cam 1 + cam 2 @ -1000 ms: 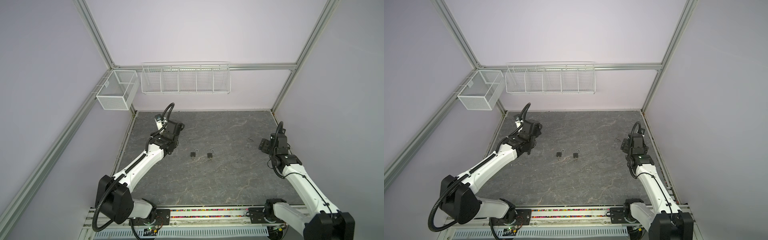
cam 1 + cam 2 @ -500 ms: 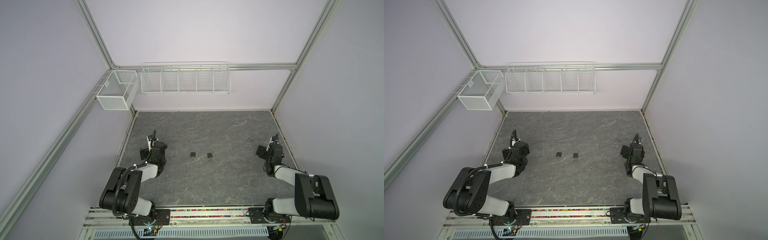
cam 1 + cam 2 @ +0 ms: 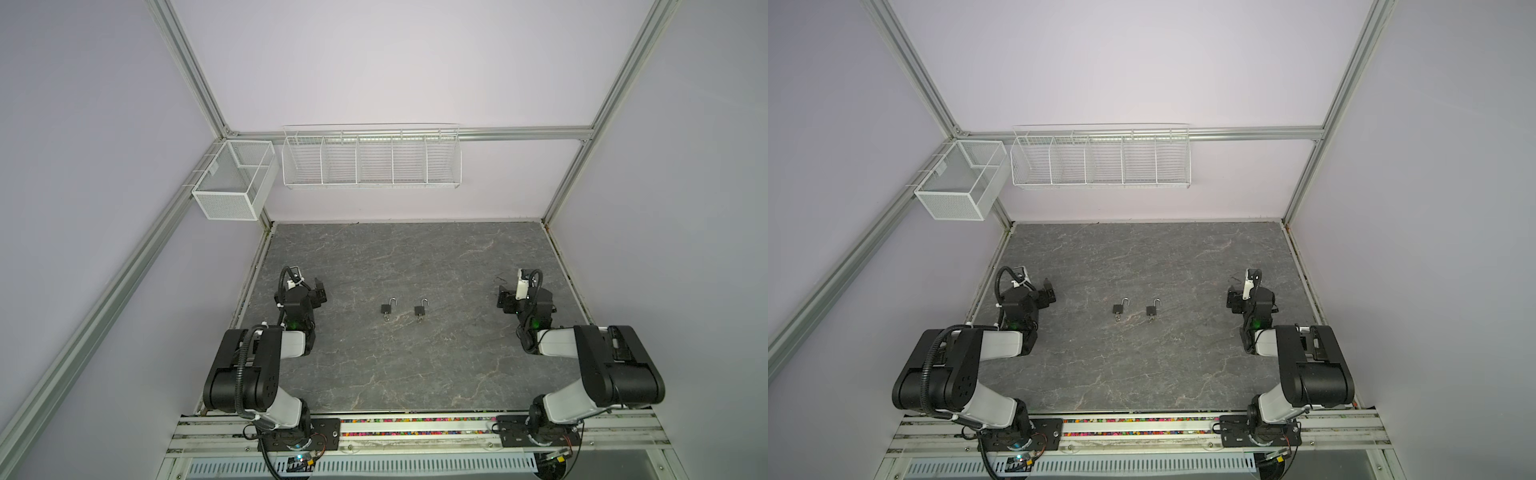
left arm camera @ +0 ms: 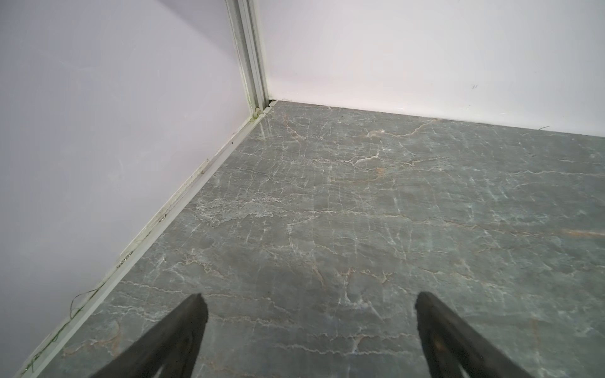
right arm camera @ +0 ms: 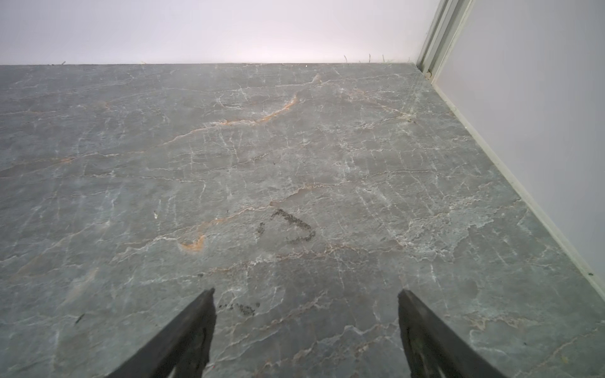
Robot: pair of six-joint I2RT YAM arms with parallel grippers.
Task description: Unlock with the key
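Two small black padlocks lie side by side mid-table in both top views, the left padlock (image 3: 386,308) (image 3: 1118,308) and the right padlock (image 3: 419,310) (image 3: 1151,310), each with its silver shackle pointing to the back. A small metal key (image 3: 387,318) (image 3: 420,319) shows at the near end of each. My left gripper (image 3: 318,293) (image 4: 311,299) rests low at the table's left side, open and empty. My right gripper (image 3: 505,299) (image 5: 306,294) sits low at the right side, open and empty. Neither wrist view shows the locks.
A white wire rack (image 3: 371,158) hangs on the back wall and a white mesh box (image 3: 232,183) on the left wall. Walls and aluminium posts close in the grey marble table (image 3: 415,257). Dark scuff marks (image 5: 294,225) lie ahead of the right gripper.
Both arms have folded back from a stretched-out pose to a low one near the front rail. The padlocks have not moved. Both grippers stayed open.
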